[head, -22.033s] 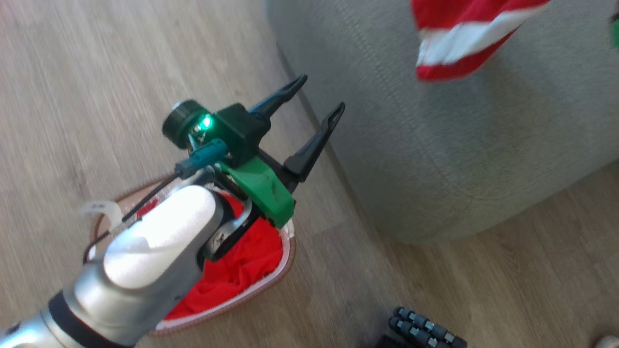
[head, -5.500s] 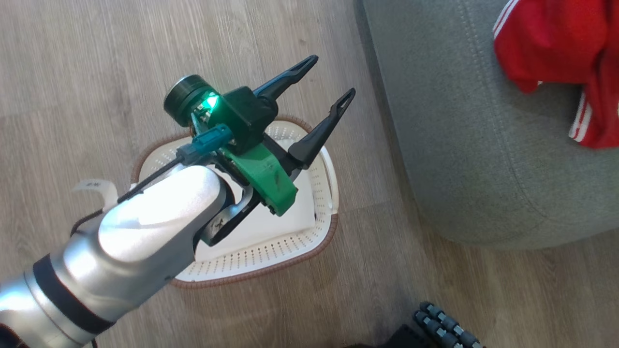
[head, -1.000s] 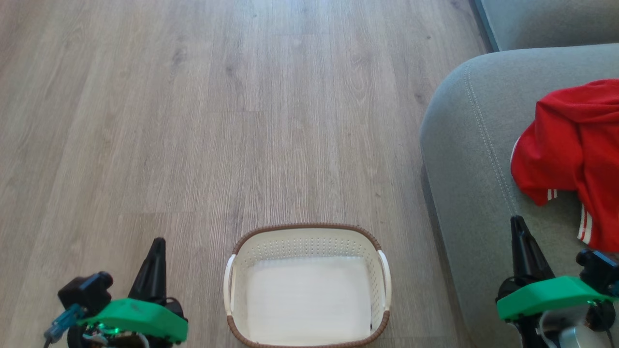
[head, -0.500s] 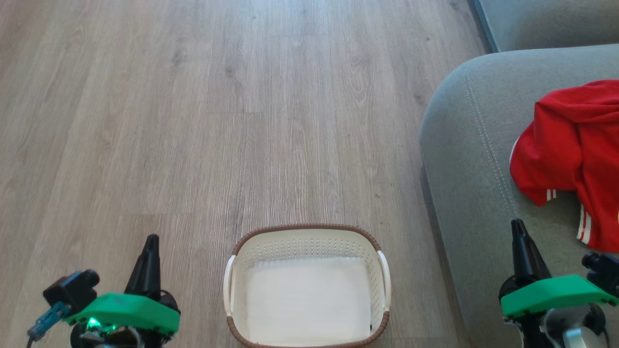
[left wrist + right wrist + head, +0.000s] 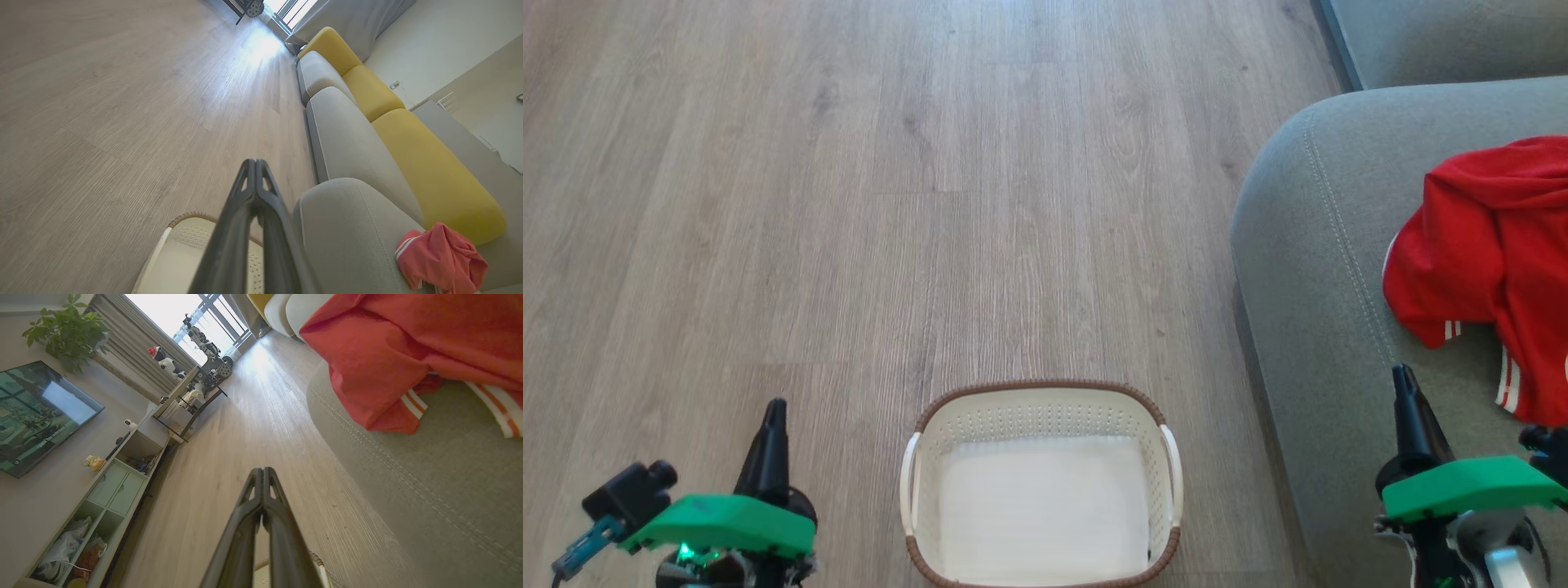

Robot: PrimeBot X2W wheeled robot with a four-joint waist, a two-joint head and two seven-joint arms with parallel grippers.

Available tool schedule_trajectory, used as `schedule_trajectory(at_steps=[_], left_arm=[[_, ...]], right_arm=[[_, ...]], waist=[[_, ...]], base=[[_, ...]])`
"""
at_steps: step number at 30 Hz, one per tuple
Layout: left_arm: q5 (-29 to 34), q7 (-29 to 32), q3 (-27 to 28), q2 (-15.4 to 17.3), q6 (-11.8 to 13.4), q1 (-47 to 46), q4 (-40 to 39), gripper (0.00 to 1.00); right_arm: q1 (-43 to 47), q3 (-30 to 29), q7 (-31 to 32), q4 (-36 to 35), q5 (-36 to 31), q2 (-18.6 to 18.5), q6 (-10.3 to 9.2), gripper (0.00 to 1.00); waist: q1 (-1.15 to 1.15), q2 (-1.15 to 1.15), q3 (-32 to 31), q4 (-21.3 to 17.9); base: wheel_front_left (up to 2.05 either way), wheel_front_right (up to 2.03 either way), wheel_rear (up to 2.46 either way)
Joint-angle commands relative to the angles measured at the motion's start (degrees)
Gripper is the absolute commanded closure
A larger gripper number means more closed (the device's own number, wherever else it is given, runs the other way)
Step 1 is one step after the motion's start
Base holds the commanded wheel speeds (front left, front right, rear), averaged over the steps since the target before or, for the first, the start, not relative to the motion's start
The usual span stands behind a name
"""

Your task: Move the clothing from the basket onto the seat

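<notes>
spotted bright red soft garments with white stripes [image 5: 1482, 245] heaped on large grey-green fabric sofa cushion [image 5: 1319, 269]. found small cream-white perforated plastic basket with brown woven rim [image 5: 1045, 410] on wood floor [image 5: 849, 204] beside cushion, bare-bottomed. logged left gripper [image 5: 774, 410] and right gripper [image 5: 1403, 377] pinched fully together, gripping nothing.

- Head view looks steeply down on the floor [image 5: 849, 204] and basket [image 5: 1045, 412].
- Both wrist views face low along that floor; all share the seat [image 5: 1307, 286].
</notes>
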Motion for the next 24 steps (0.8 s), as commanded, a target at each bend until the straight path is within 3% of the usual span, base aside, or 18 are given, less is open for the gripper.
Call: schedule_trajectory(at_steps=[1,24], left_arm=[[-0.7,0.3,1.6,0.4,-0.4,-3.5,-1.6,1.00],[-15.1,4.2,4.6,-0.6,-1.2,-4.8,-1.1,1.00]], right_arm=[[-2.8,0.2,0.5,-1.7,0.8,-0.2,0.20,1.00],[-4.1,-0.8,4.4,-0.8,15.2,0.6,0.29,1.00]], waist=[[0.00,0.00,0.0,0.0],[0.00,0.00,-0.3,-0.1]], base=[[0.00,0.00,0.00],[0.00,0.00,0.00]])
